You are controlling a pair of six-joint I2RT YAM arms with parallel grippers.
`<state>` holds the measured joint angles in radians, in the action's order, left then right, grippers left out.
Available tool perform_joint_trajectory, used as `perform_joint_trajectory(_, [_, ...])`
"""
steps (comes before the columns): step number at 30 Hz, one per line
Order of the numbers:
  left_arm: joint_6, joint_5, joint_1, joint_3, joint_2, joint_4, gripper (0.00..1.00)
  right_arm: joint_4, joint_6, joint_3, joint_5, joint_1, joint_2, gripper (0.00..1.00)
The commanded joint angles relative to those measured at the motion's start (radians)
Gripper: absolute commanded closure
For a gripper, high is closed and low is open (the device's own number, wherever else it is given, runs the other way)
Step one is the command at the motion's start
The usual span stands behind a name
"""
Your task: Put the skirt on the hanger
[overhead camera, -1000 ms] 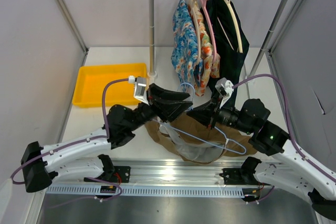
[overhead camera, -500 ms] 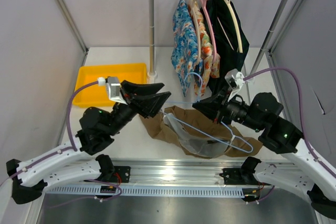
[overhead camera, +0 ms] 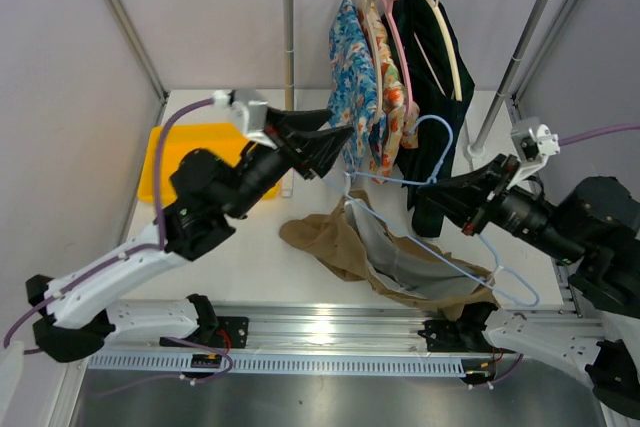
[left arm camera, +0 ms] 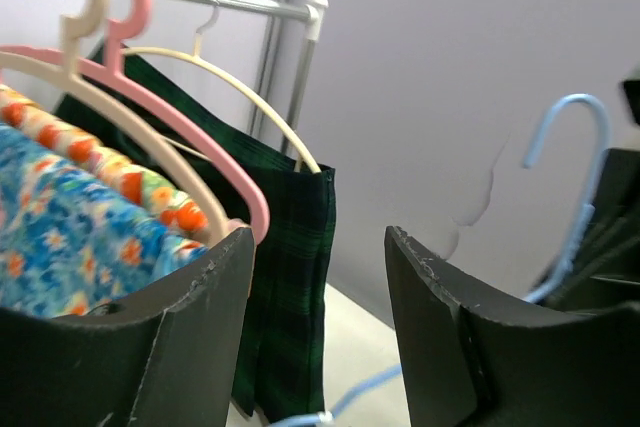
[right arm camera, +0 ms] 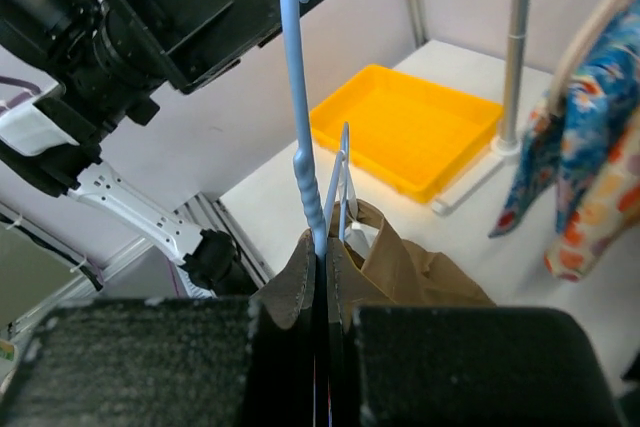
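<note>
Now, right tool (right arm camera: 325, 312) clamped on hanger (right arm camera: 297, 97), hook up, skirt (overhead camera: 330, 242) hung below, left tool (overhead camera: 338, 139) apart

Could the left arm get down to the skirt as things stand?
Probably yes: the left fingers are open and empty, though well above the skirt. The right fingers hold the hanger off to the other side.

Tan-brown skirt (overhead camera: 335, 247), its lining (overhead camera: 385, 247) whitish, with the pale blue wire hanger (right arm camera: 294, 47) above a white worktop (overhead camera: 260, 262). Behind them are a bright yellow tray (right arm camera: 400, 132), blue-and-orange floral garments (overhead camera: 352, 87), a pink hanger (left arm camera: 190, 139), a cream hanger (left arm camera: 255, 95) and a dark green plaid garment (left arm camera: 290, 277). The left hand (left arm camera: 318, 237) and right hand (right arm camera: 322, 312) are black.
</note>
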<state>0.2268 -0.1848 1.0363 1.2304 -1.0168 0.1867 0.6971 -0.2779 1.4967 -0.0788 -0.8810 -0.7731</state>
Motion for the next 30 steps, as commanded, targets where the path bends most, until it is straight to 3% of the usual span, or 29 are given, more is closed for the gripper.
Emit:
perform_joint_trajectory(1, [-0.035,0.056,-0.007,0.136,-0.104,-0.069,0.4,0.109,-0.015,0.155,0.077,-0.001,0.006,1.0])
perform_joint_trajectory(8, [0.014,0.2,-0.056,0.234,-0.25,-0.006,0.39,0.243,0.0,0.401,0.258,-0.056,-0.023,1.0])
perform_joint_trajectory(14, [0.048,0.326,-0.085,0.294,-0.371,0.075,0.39,0.265,0.029,0.566,0.448,-0.223,-0.043,1.0])
perform_joint_trajectory(19, [0.048,0.387,-0.091,0.389,-0.524,0.178,0.39,0.229,0.069,0.588,0.508,-0.323,-0.019,1.0])
perform_joint_trajectory(25, [0.074,0.447,-0.091,0.591,-0.718,0.244,0.39,0.209,0.085,0.537,0.519,-0.343,-0.009,1.0])
perform_joint_trajectory(30, [0.101,0.487,-0.108,0.672,-0.86,0.287,0.38,0.216,0.085,0.527,0.531,-0.375,0.027,1.0])
